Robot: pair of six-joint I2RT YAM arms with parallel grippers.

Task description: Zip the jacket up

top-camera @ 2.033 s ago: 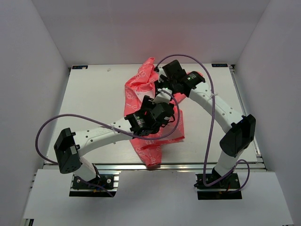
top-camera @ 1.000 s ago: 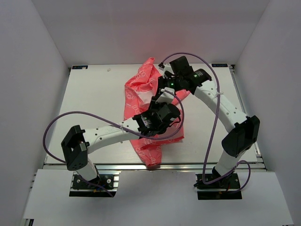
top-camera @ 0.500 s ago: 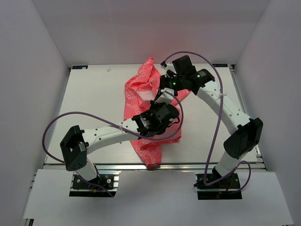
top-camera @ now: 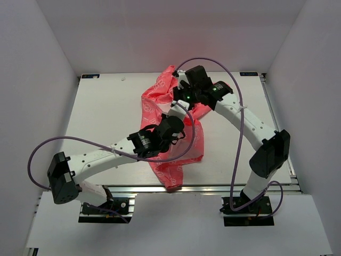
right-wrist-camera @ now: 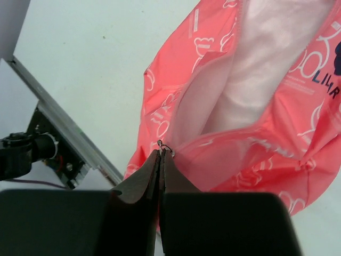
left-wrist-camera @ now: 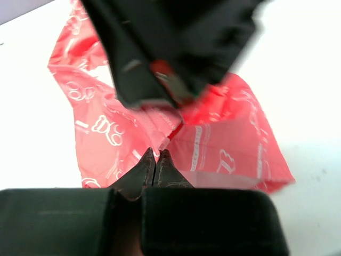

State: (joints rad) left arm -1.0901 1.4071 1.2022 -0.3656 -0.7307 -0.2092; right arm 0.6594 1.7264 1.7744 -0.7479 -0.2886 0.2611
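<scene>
**Both pincers clamped at the jacket's front, the right one on the zip pull**

From above, the coral-pink jacket (top-camera: 154,106) lies crumpled in the middle of the desk (top-camera: 106,106). Its long axis runs from the middle of the far edge down to the near edge. The left pincer (top-camera: 178,117) and right pincer (top-camera: 179,104) meet over its middle, almost touching. Whether either is clenched cannot be told from here.

In the left wrist view, the left pincer (left-wrist-camera: 155,158) is clenched, its tips pinching the fabric where two front panels meet. The right pincer shows as a blurred dark mass just beyond those tips.

In the right wrist view, the right pincer (right-wrist-camera: 162,152) is clenched on the small metal zip pull (right-wrist-camera: 163,145). Ahead of its tips the front gapes, showing white lining (right-wrist-camera: 256,69), and the gap widens away from the pincer.

As a judgement, the unclosed run lies straight ahead of the right pincer, with the left pincer's anchor close beside it. The right pincer should draw the pull along that gap while the left holds the cloth taut
</scene>
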